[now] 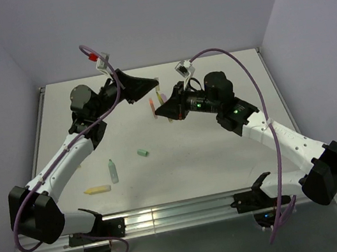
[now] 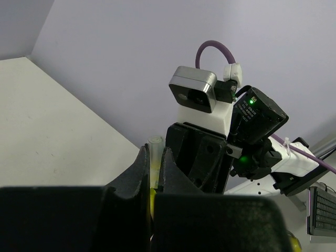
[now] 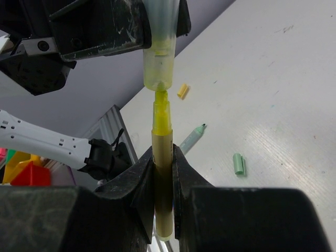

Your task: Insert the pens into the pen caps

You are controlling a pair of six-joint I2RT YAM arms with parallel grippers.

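My right gripper (image 3: 163, 153) is shut on an olive-yellow pen (image 3: 162, 173) that stands upright with its yellow tip up. My left gripper (image 2: 155, 153) is shut on a translucent yellow pen cap (image 2: 154, 149). In the right wrist view this cap (image 3: 158, 65) hangs open end down right above the pen, and the pen's tip just meets its opening. In the top view both grippers meet above the table's far middle, left (image 1: 151, 90) and right (image 1: 161, 106).
A mint green pen (image 1: 112, 171), a green cap (image 1: 142, 152) and a yellow pen (image 1: 97, 189) lie on the white table (image 1: 211, 151) at the near left. An orange-red piece (image 1: 152, 107) shows between the grippers, partly hidden.
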